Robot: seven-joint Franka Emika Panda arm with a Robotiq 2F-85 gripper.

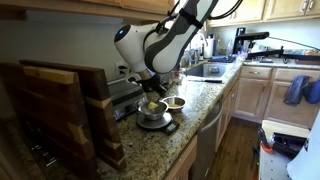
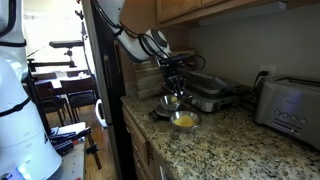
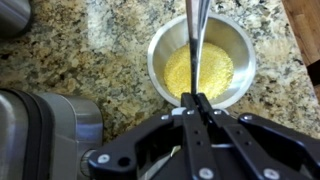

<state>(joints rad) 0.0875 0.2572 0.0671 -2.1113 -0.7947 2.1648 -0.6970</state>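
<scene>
In the wrist view my gripper is shut on the thin metal handle of a utensil. The handle reaches forward over a steel bowl holding yellow grainy stuff; the utensil's tip is hidden. The bowl stands on a speckled granite counter. In both exterior views the gripper hangs just above two small bowls, one on a dark flat base, its neighbour beside it.
A grey countertop grill sits close beside the bowls. A wooden block stands at the counter's near end, a toaster against the wall. A sink lies farther along.
</scene>
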